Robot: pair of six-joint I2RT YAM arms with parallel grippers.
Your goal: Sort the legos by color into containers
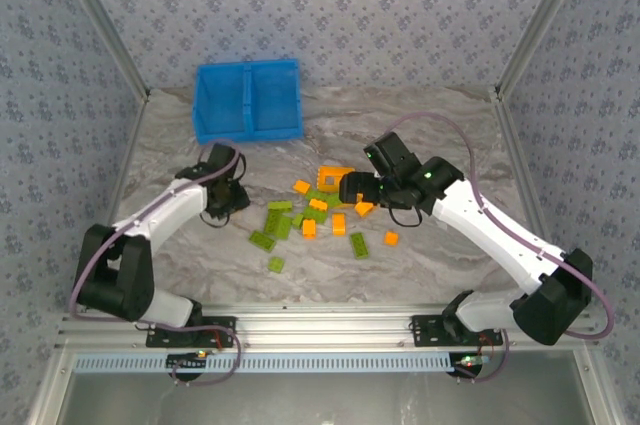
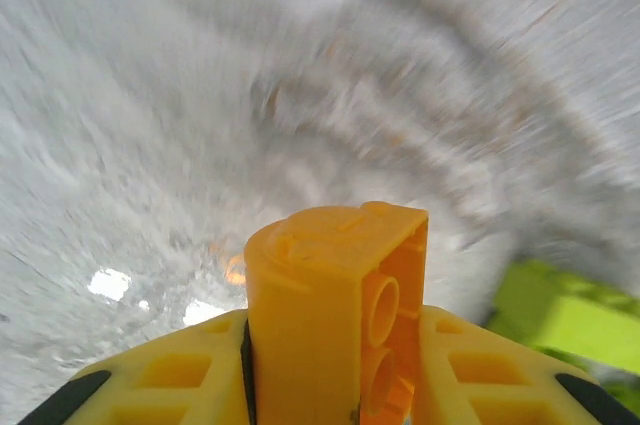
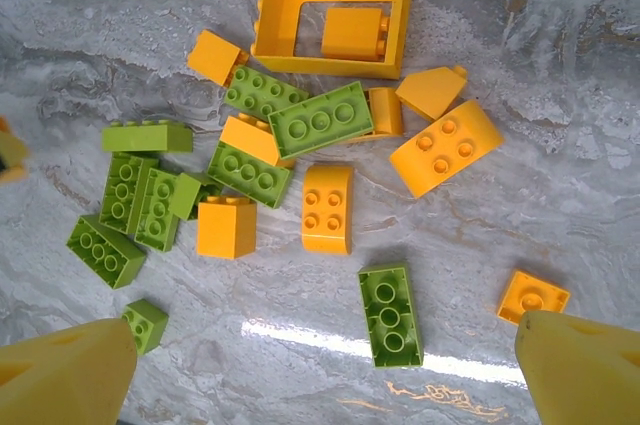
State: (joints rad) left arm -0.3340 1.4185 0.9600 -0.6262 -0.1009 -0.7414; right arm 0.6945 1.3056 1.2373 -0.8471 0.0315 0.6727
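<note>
Through blur I see my left gripper (image 2: 330, 385) pinching a smooth orange brick (image 2: 320, 285), its base cut off. My right gripper (image 3: 320, 375) hangs spread over studded bricks (image 3: 320, 120).

walls (image 1: 350, 5): grey floral wallpaper | table (image 1: 440, 265): grey marble top | frame (image 1: 330, 330): aluminium rail, near edge | light: glare on tabletop

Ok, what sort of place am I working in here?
Probably a lab test cell rather than a home or a factory: a marble-look tabletop, patterned walls closing it in on three sides, and an aluminium rail along the near edge.
</note>
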